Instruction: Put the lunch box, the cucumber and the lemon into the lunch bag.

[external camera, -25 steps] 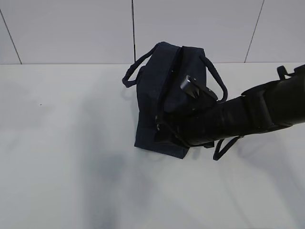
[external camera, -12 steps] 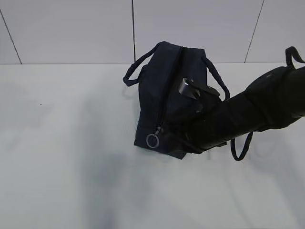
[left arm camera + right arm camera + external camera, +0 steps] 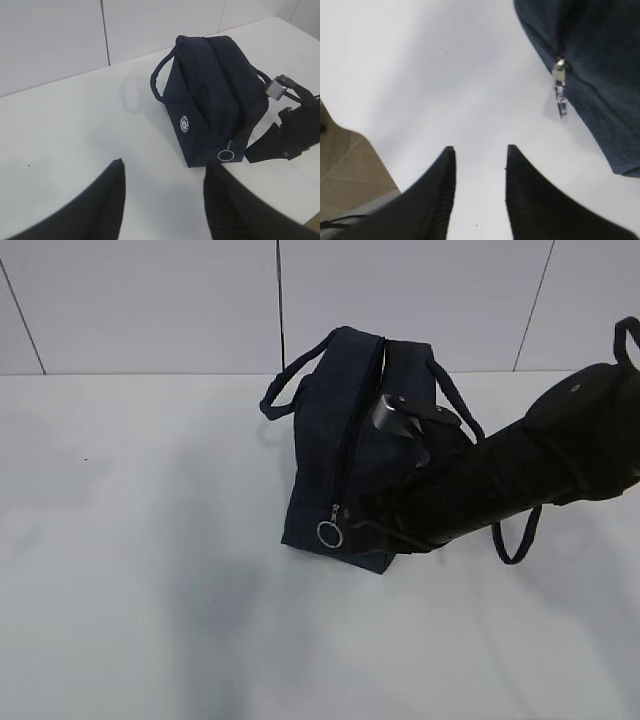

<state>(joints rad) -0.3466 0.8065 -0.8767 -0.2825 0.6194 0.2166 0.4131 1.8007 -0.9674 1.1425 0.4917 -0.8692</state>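
The dark navy lunch bag [image 3: 335,450] stands on the white table with its zipper line running down to a metal ring pull [image 3: 330,533] that hangs free at the near end. In the left wrist view the lunch bag [image 3: 210,100] shows its white logo and the ring pull [image 3: 224,155]. My right gripper [image 3: 479,147] hovers over bare table just beside the bag's near end, jaws apart with nothing between them. My left gripper [image 3: 163,164] is open and empty, well short of the bag. The lunch box, the cucumber and the lemon are out of view.
The right arm [image 3: 500,475] lies across the bag's right side and its right handle [image 3: 515,535]. A tiled wall [image 3: 150,300] backs the table. The table's edge and brown floor [image 3: 350,165] show at the left of the right wrist view.
The right arm has drawn back to the right and lifted, uncovering the ring pull, which now hangs free. The bag has shifted slightly. The left gripper has not changed.
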